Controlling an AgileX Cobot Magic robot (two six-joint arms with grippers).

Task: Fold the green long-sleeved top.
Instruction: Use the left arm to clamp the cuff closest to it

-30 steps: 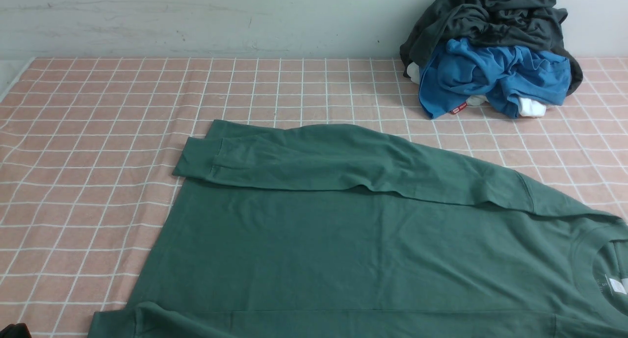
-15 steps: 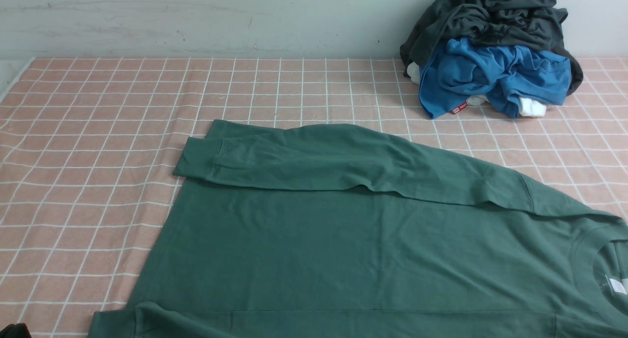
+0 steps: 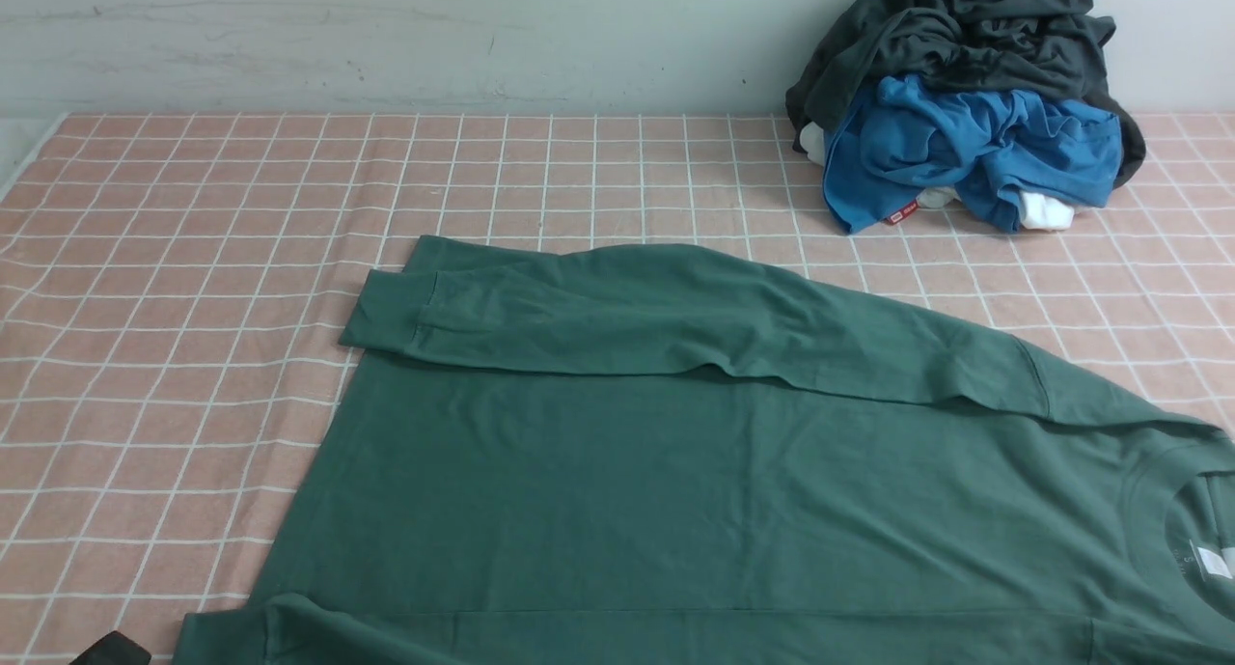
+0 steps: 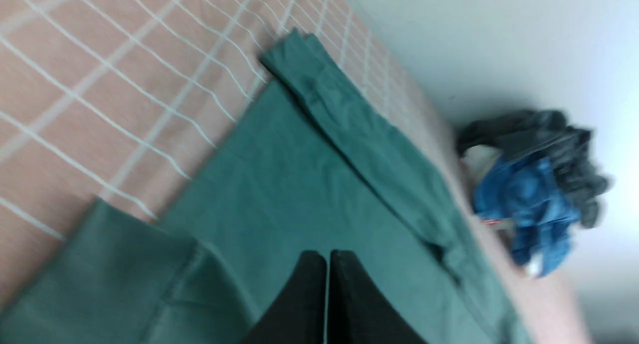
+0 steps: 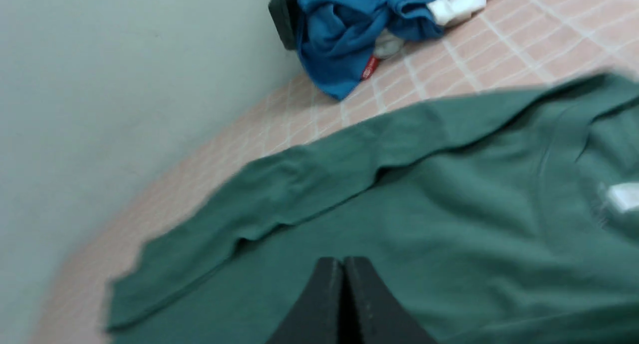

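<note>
The green top [image 3: 733, 482] is lying spread flat on the worktop [image 3: 193, 211], which is wearing a pink checked cloth [image 3: 125, 375]. Its collar [image 3: 1172, 511] is pointing towards the robot's right, with a white label [image 3: 1214, 561] showing inside it, and its hem is facing left. The far sleeve [image 3: 675, 322] is lying folded across the body, its cuff reaching the hem edge. The near sleeve [image 3: 232, 636] is lying along the near edge, mostly cut off by the front view.

The left pincer [image 4: 327, 259] is hanging above the top near the hem end, its two black fingers [image 4: 304, 294] pressing together with nothing between them. The right pincer [image 5: 343, 264] is hanging over the body of the top, nearer the collar end, likewise closed tight and gripping nothing. Neither one is touching the fabric as far as the blurred wrist views are showing.

A heap of clothes [image 3: 965, 96], dark grey over blue with bits of white, is sitting at the far right against the wall [image 3: 386, 38], well apart from the top.
</note>
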